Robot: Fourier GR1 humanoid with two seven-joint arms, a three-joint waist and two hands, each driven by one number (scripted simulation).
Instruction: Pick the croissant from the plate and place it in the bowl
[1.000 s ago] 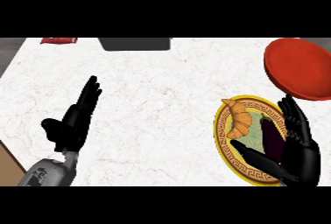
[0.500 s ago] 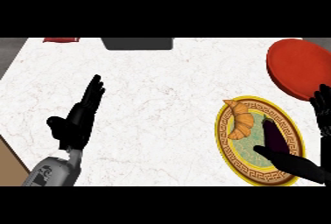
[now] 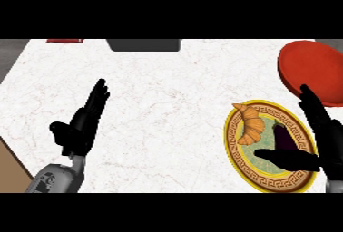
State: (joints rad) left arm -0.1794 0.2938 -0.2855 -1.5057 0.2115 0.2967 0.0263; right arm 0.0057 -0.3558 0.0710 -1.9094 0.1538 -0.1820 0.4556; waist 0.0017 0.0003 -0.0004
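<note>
Croissant (image 3: 250, 128) lies just left of the open, empty right robot hand (image 3: 320, 136) over the plate (image 3: 268, 180), poised to grasp; bowl (image 3: 313, 68) waits beyond (left robot hand (image 3: 84, 122) rests open).

White veined marble counter (image 3: 174, 113)

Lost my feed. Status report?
Both robot hands open: left resting, right over plate. Croissant on plate, ungrasped. Red bowl beyond; nothing blocking.
</note>
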